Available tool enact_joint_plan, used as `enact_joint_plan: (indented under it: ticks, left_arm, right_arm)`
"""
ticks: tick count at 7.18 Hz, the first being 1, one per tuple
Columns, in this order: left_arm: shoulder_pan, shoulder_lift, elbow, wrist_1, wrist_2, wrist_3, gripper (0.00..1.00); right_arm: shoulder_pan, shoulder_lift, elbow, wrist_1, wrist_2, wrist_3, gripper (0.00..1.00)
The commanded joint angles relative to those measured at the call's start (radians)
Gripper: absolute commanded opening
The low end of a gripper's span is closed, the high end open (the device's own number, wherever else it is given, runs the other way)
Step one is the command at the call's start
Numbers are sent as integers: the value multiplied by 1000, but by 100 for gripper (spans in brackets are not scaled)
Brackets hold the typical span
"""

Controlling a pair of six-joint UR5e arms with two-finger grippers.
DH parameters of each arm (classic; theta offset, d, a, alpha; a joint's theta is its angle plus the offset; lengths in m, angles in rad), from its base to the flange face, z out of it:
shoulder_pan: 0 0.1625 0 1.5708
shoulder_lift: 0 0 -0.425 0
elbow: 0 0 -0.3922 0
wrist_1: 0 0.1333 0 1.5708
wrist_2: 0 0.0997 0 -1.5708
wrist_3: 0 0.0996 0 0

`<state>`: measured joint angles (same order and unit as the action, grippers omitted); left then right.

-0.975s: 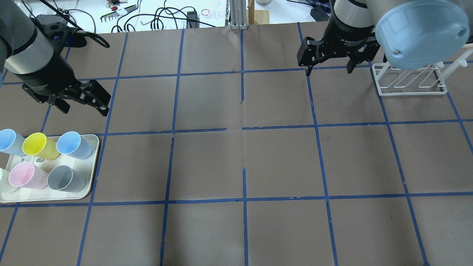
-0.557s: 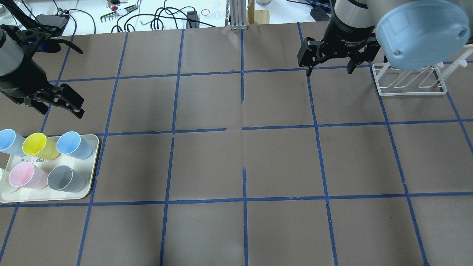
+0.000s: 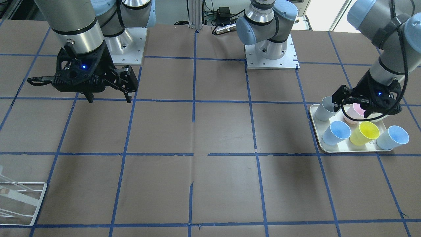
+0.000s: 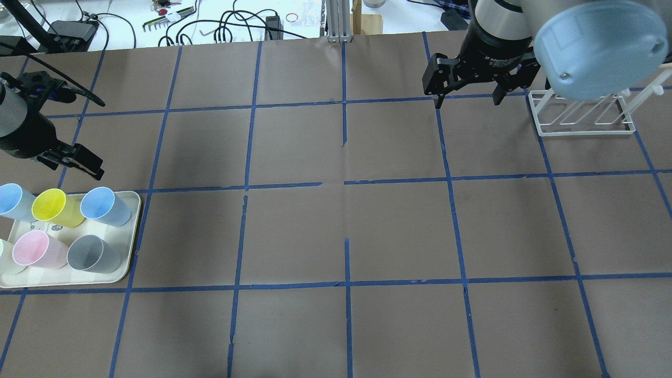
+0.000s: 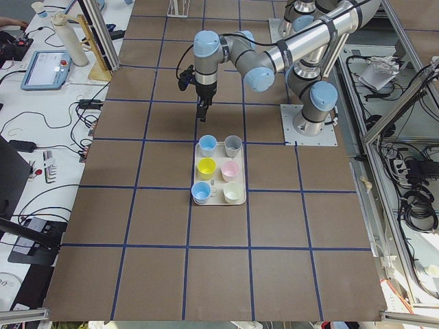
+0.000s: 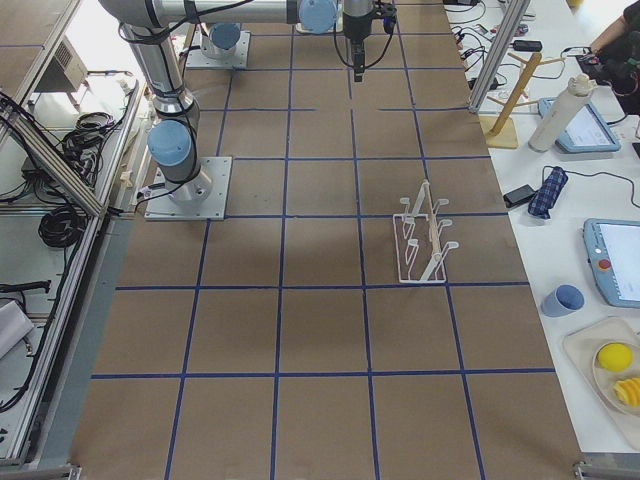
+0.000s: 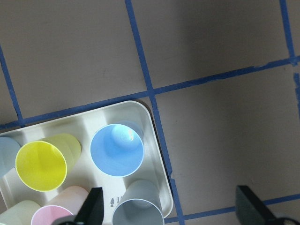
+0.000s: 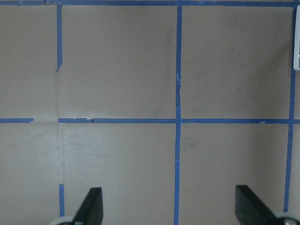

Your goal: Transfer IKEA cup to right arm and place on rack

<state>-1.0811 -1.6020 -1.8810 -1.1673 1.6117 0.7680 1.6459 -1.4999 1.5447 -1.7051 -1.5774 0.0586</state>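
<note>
Left gripper (image 7: 171,208) hung over the beige tray's (image 7: 89,123) corner, jaws wide, holding nothing. The IKEA cup (image 7: 116,150) stood upright on the tray just ahead of its fingers, untouched, with the yellow cup (image 7: 41,165) beside it. Right gripper (image 4: 466,102) was wide too, empty, the rack (image 4: 577,118) near its side.

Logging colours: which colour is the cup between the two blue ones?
Yellow tapered plastic tumbler; best in the front-facing view.

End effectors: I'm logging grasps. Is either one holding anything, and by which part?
Nothing is held. The left end effector is open and empty near the tray; the right end effector is open over the table.
</note>
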Motion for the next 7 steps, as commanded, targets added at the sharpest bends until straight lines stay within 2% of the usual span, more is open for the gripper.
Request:
enact_joint_plan:
  ticks: [1,3,7]
  left_arm:
    - [74,-50,-46,77,-10,120,89]
    - [92,-106,-46,144,-10,190,79]
    - [93,-191,-46,215,-10,215,78]
  right_arm:
    - [0,0,0,-1,-1,0,100]
    - [0,0,0,-1,-1,1,100]
    - [3,0,0,-1,-1,1,100]
